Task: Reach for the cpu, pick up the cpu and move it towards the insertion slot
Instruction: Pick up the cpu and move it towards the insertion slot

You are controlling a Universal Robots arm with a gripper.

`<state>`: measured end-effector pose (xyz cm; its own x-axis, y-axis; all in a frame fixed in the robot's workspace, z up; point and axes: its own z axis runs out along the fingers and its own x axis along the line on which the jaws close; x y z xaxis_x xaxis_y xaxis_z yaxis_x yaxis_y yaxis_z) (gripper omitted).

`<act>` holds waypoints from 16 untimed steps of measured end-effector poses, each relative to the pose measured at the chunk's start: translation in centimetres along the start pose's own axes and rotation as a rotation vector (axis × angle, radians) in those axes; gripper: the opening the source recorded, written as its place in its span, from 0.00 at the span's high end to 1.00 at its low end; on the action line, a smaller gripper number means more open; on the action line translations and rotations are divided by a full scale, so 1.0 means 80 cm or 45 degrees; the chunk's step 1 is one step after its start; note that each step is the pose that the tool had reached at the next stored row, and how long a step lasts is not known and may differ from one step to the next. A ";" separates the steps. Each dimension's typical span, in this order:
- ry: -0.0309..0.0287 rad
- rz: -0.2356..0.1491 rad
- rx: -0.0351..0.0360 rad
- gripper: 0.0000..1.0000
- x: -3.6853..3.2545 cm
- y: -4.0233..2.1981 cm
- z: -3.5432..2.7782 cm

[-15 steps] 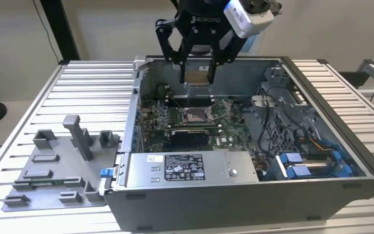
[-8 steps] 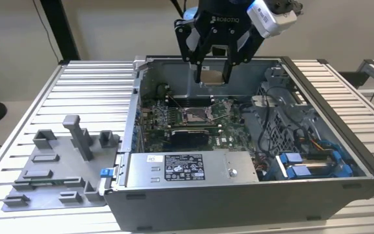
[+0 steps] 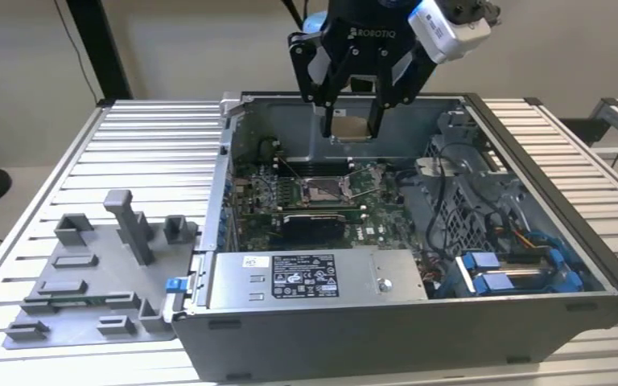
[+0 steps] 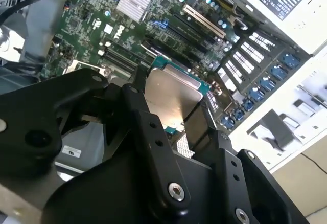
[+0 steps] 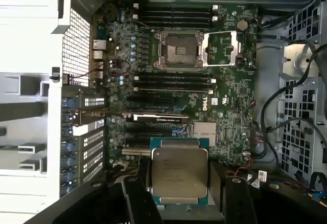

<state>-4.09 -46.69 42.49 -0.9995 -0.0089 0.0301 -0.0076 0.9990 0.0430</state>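
My black gripper (image 3: 352, 121) hangs over the far part of the open computer case (image 3: 599, 265), shut on the cpu (image 3: 350, 125). The cpu is held flat between the two fingers, above the board and touching nothing else. In the first wrist view the cpu (image 5: 179, 169) shows its silvery face with a green rim, with the gripper (image 5: 179, 183) closed on its sides. The second wrist view has the same cpu (image 4: 172, 92) in the gripper (image 4: 171, 111). The insertion slot (image 3: 324, 189) lies below on the green board, nearer the case's middle. Its metal frame stands open around the insertion slot (image 5: 179, 50).
A silver power supply box (image 3: 309, 277) fills the case's near side. Cables (image 3: 454, 189) and a blue-clipped drive bay (image 3: 513, 269) sit on the exterior view's right. A grey fixture plate with posts (image 3: 94, 273) lies on the ribbed table (image 3: 148, 137) at the left.
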 end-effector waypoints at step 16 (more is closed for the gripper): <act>-0.0008 0.001 0.0003 1.00 -0.0017 -0.0010 0.0203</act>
<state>-4.01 -46.69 40.86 -0.9995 -0.0084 0.0294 -0.0071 0.9991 0.0428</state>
